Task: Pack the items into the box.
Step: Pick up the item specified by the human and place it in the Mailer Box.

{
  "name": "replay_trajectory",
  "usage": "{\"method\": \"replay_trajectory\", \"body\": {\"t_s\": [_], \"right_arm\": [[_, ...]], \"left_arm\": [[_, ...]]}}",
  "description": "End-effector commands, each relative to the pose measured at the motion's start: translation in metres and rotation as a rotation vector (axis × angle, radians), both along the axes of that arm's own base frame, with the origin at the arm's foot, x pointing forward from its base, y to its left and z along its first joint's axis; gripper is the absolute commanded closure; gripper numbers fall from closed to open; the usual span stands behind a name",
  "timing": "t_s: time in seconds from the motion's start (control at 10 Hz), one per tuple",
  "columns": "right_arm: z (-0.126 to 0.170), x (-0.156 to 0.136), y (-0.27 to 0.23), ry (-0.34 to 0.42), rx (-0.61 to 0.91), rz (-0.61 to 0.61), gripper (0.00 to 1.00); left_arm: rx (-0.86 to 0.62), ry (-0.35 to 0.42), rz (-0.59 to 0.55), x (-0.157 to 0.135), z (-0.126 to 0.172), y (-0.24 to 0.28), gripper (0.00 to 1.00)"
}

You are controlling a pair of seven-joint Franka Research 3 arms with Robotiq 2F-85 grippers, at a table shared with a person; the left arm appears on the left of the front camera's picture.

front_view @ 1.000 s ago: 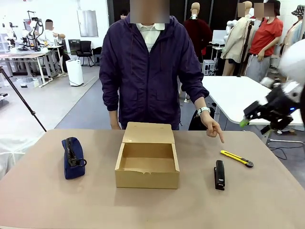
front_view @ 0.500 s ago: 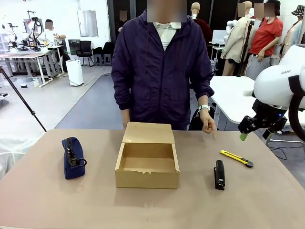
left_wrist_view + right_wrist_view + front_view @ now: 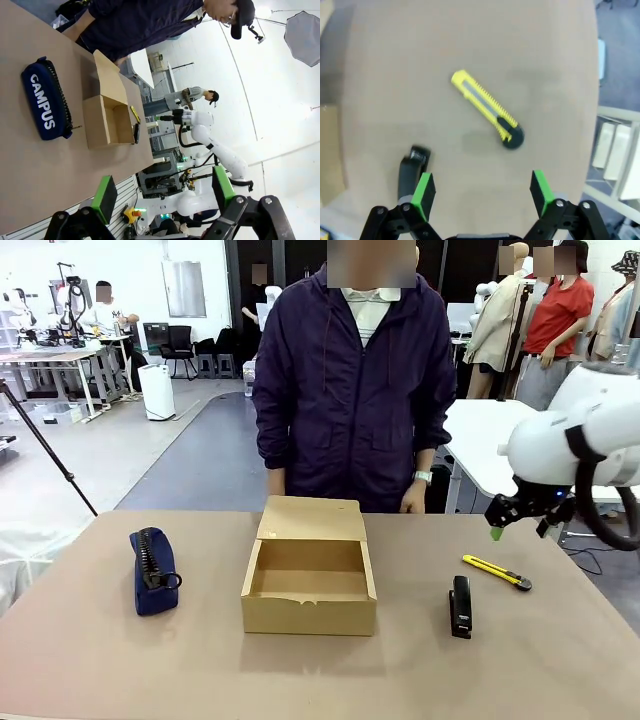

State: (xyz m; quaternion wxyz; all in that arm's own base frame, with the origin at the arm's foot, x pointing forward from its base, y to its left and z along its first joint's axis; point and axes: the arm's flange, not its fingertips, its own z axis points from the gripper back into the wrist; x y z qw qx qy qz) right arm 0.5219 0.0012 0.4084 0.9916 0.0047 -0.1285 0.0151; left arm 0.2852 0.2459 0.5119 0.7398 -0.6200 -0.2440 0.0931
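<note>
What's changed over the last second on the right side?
The right gripper, open and empty, dropped lower toward the yellow cutter. The person's hand stopped pointing and pulled back. The pouch, box and stapler stayed put.

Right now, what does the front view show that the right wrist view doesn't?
Front, not wrist: the blue pouch, the whole open box and its inside, and the person. Wrist, not front: the ridged slider on the yellow knife, and how wide the right gripper stands open. Both: the knife, the black stapler and the table.
</note>
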Motion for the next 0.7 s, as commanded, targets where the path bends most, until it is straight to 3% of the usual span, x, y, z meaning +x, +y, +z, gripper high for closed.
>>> {"method": "replay_trajectory", "body": {"t_s": [0.0, 0.2, 0.3, 0.6], "right_arm": [[-0.022, 0.032, 0.005, 0.002, -0.014, -0.061, 0.0], [-0.043, 0.047, 0.002, 0.032, -0.036, -0.081, 0.0], [-0.034, 0.028, -0.001, 0.022, 0.006, -0.027, 0.0], [-0.046, 0.038, -0.002, 0.038, 0.002, -0.036, 0.0]], "left_arm": [[-0.019, -0.019, 0.001, 0.0, 0.003, 0.001, 0.0], [-0.019, -0.019, 0.001, 0.0, 0.003, 0.001, 0.0], [-0.019, -0.019, 0.001, 0.0, 0.003, 0.001, 0.0], [-0.019, -0.019, 0.001, 0.0, 0.003, 0.001, 0.0]]}}
